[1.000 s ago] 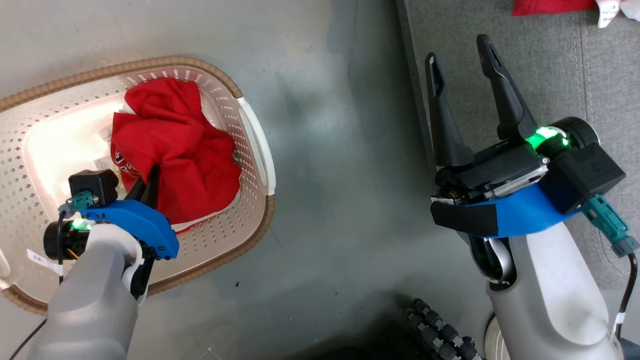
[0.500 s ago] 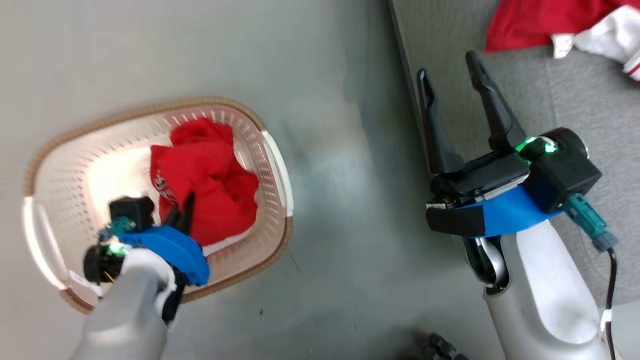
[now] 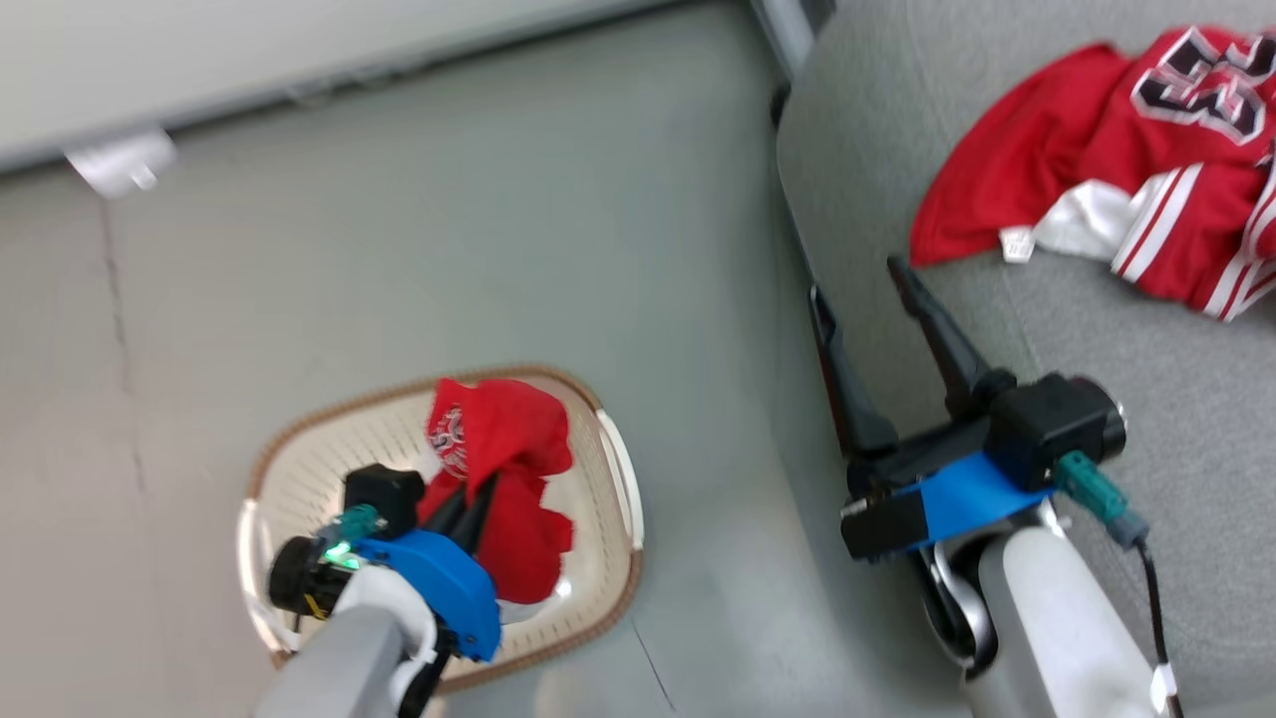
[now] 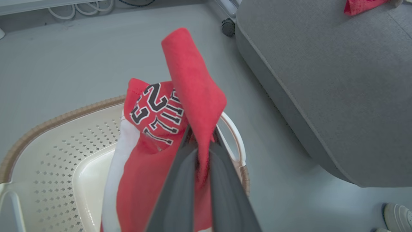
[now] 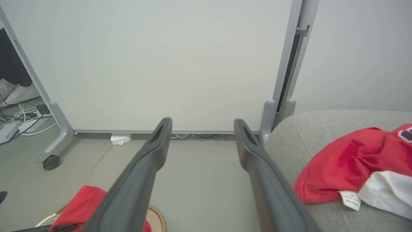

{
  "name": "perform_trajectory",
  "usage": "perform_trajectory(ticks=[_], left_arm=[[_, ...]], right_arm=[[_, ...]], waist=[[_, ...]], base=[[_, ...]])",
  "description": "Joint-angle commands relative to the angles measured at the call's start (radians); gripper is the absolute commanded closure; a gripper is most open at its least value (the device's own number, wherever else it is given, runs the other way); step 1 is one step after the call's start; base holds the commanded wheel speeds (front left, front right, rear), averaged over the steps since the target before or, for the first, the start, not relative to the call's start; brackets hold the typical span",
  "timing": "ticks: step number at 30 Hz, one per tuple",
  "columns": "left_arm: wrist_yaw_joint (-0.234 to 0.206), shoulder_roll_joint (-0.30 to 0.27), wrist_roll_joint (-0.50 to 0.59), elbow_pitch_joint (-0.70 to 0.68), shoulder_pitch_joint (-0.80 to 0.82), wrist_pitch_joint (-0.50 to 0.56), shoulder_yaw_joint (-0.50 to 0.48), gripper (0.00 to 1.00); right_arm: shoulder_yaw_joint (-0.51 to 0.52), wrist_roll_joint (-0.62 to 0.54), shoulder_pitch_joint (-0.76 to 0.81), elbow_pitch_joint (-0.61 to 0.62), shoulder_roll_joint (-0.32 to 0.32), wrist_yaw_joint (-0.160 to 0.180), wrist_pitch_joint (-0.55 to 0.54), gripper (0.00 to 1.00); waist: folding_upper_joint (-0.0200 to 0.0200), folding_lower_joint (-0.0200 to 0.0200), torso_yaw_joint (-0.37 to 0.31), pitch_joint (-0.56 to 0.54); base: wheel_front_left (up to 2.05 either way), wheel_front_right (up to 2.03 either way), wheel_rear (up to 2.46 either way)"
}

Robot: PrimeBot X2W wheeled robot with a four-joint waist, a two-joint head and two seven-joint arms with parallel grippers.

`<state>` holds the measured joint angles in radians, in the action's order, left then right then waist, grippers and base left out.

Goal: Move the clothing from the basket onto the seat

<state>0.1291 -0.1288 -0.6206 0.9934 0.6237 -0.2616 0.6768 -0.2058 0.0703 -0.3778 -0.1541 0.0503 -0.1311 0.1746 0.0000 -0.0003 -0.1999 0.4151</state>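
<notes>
My left gripper point(image 3: 483, 489) point(image 4: 199, 139) is shut on a fold of red clothing point(image 3: 498, 439) point(image 4: 190, 83) printed with black-and-white numerals. This garment hangs from the fingers above the cream basket point(image 3: 329, 414) point(image 4: 64, 117), its lower end still inside. A second red and white garment point(image 3: 1097, 170) point(image 5: 347, 161) lies spread on the grey seat point(image 3: 1196, 399) point(image 4: 322, 80) point(image 5: 305, 129). My right gripper point(image 3: 857, 281) point(image 5: 202, 124) is open with nothing in it, over the seat's near-left edge.
The basket stands on a grey floor point(image 3: 449, 229) left of the seat. A white partition panel point(image 5: 161, 64) on casters point(image 5: 51, 161) stands behind, with cables point(image 5: 29, 116) and white shoes point(image 5: 16, 91) at its left end.
The head camera has risen and tilted, bringing more seat and the second garment into view. My left gripper has lifted the red garment up from the basket floor. The right gripper stays open.
</notes>
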Motion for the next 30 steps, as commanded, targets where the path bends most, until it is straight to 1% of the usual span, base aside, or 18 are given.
perform_trajectory(ticks=[1, 7, 14, 22, 30], left_arm=[[0.001, 0.003, -0.006, -0.022, -0.025, -0.005, 0.025, 1.00], [0.001, 0.008, -0.027, -0.104, -0.011, -0.005, 0.102, 1.00], [0.001, 0.021, -0.041, -0.210, 0.053, -0.005, 0.172, 1.00], [0.001, 0.042, -0.045, -0.293, 0.145, -0.005, 0.236, 1.00], [0.002, 0.059, -0.073, -0.306, 0.199, -0.005, 0.274, 1.00]], right_arm=[[0.003, -0.009, 0.041, -0.005, 0.000, 0.001, -0.013, 0.00], [0.016, -0.014, 0.125, -0.013, 0.000, 0.001, -0.052, 0.00], [0.034, 0.002, 0.202, -0.005, 0.000, 0.001, -0.082, 0.00], [0.025, 0.010, 0.239, 0.014, 0.000, 0.001, -0.106, 0.00], [0.003, 0.019, 0.247, 0.019, 0.000, 0.001, -0.116, 0.00]], waist=[[0.0000, 0.0003, 0.049, -0.133], [0.0000, 0.0003, 0.092, -0.249], [0.0000, 0.0003, 0.135, -0.331], [0.0000, 0.0003, 0.169, -0.378], [0.0000, 0.0003, 0.178, -0.403]], base=[[0.00, 0.00, 0.00], [0.00, 0.00, 0.00], [0.00, 0.00, 0.00], [0.00, 0.00, 0.00], [0.00, 0.00, 0.00]])
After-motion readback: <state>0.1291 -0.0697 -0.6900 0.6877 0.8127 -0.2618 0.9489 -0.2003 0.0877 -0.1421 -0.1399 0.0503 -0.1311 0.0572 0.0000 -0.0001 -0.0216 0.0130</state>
